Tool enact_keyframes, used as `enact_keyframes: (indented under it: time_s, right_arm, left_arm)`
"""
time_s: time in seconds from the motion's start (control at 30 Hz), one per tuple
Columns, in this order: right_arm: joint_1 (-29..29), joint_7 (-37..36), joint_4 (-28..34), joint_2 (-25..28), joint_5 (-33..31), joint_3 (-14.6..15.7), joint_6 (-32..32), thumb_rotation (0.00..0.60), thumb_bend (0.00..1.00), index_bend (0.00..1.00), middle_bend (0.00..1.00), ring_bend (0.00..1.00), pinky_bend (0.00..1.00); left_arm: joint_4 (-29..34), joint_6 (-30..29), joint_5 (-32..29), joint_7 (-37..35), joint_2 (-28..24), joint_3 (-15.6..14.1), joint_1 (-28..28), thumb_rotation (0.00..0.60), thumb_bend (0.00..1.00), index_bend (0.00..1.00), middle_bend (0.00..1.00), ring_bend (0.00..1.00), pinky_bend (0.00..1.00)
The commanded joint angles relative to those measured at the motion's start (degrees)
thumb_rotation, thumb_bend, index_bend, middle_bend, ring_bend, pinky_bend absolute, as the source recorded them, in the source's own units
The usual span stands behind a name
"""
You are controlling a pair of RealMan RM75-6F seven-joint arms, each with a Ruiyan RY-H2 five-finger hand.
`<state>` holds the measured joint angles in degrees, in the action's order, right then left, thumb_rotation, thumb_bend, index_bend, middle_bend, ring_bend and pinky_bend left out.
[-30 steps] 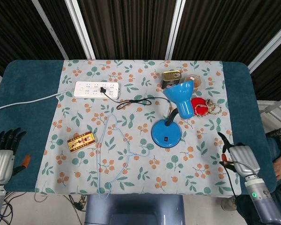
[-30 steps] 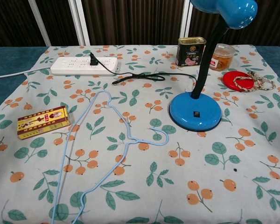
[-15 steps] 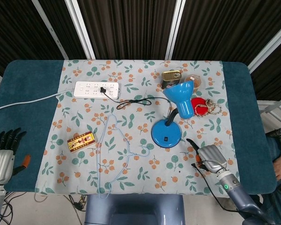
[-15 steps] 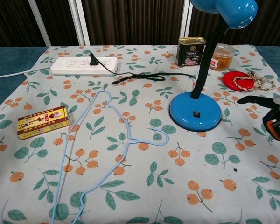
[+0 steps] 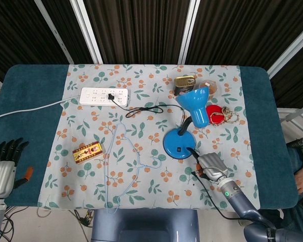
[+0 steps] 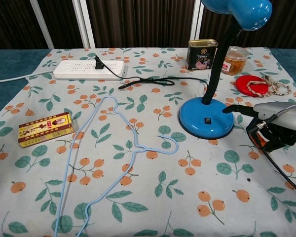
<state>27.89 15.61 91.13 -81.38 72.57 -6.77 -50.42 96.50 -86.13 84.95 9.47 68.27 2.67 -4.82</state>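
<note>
A: Where is the right hand (image 6: 271, 126)?

B: Near right of the table (image 5: 30, 91), just beside the lamp (image 5: 184, 128) base. One fingertip (image 6: 229, 109) reaches the base's right edge; whether it touches, I cannot tell. Its other fingers are curled under, holding nothing.

A: And the left hand (image 5: 2, 166)?

B: At the near left edge (head view only), off the cloth, fingers spread and holding nothing.

A: What else lies there?

B: A hanger (image 6: 108, 163) near the middle, a box (image 6: 44, 129) to its left. Farther off, a red lid (image 6: 251, 85) with a cord on it, right of the lamp. Farthest: a power strip (image 6: 89, 69), a tin (image 6: 201, 54) and a jar (image 6: 233, 60).
</note>
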Motion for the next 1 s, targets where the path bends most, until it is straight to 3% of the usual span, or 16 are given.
enact_keyframes:
  time_s: [0.03, 1.0]
  right_arm:
    - [0.84, 1.31, -0.33, -0.99, -1.16, -0.05, 0.52, 0.600, 0.78, 0.02, 0.68, 0.76, 0.80]
    - [3.90, 5.40, -2.31, -5.10, -4.92, 1.28, -0.27, 0.600, 0.78, 0.02, 0.68, 0.76, 0.93]
  left_arm:
    - [0.00, 0.08, -0.03, -0.01, -0.01, 0.02, -0.05, 0.600, 0.36, 0.15, 0.06, 0.05, 0.04]
    - [0.13, 0.20, -0.24, -0.22, -0.09, 0.06, -0.07, 0.600, 0.36, 0.15, 0.06, 0.05, 0.04]
